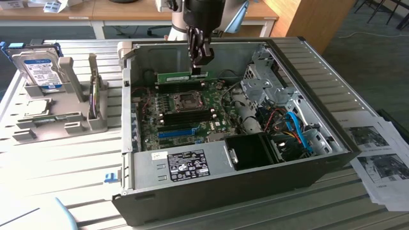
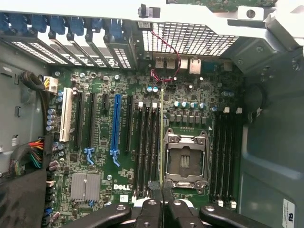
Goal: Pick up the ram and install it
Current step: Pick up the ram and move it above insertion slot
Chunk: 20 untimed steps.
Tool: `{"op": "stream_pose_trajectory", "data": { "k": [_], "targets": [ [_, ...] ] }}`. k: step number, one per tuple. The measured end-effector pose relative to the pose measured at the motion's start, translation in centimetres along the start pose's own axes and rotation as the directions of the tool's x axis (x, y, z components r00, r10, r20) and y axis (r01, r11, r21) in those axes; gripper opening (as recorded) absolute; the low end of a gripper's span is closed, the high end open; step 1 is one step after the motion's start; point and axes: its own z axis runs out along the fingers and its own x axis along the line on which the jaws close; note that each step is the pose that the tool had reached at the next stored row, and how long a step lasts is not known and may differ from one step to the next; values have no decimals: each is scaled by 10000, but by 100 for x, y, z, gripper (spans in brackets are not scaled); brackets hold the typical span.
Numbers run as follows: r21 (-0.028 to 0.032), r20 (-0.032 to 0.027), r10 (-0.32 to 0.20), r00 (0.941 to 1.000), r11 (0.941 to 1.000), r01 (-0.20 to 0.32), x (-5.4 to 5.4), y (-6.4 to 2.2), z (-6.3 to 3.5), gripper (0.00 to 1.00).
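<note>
The ram (image 1: pixel 174 75) is a thin green stick held level inside the open computer case (image 1: pixel 307 62), above the motherboard (image 1: pixel 185 120). My gripper (image 1: pixel 199 71) reaches down from above and is shut on one end of it. In the wrist view the ram (image 2: pixel 162 137) appears edge-on as a thin line running away from my gripper (image 2: pixel 162 197). It hangs over the black memory slots (image 2: pixel 147 147), beside the CPU socket (image 2: pixel 185 159). I cannot tell whether it touches a slot.
More black slots (image 2: pixel 223 156) lie on the socket's other side, and a long blue slot (image 2: pixel 115 128) is further off. A grey stand (image 1: pixel 48 122) with a hard drive (image 1: pixel 39 69) stands at the exterior view's left. Printed sheets (image 1: pixel 380 158) lie at its right.
</note>
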Motion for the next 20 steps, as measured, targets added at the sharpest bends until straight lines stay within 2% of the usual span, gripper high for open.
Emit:
{"op": "stream_pose_trajectory", "data": {
  "k": [20],
  "targets": [
    [0, 0, 0, 10000, 10000, 0, 159, 7, 2, 11]
  ]
}}
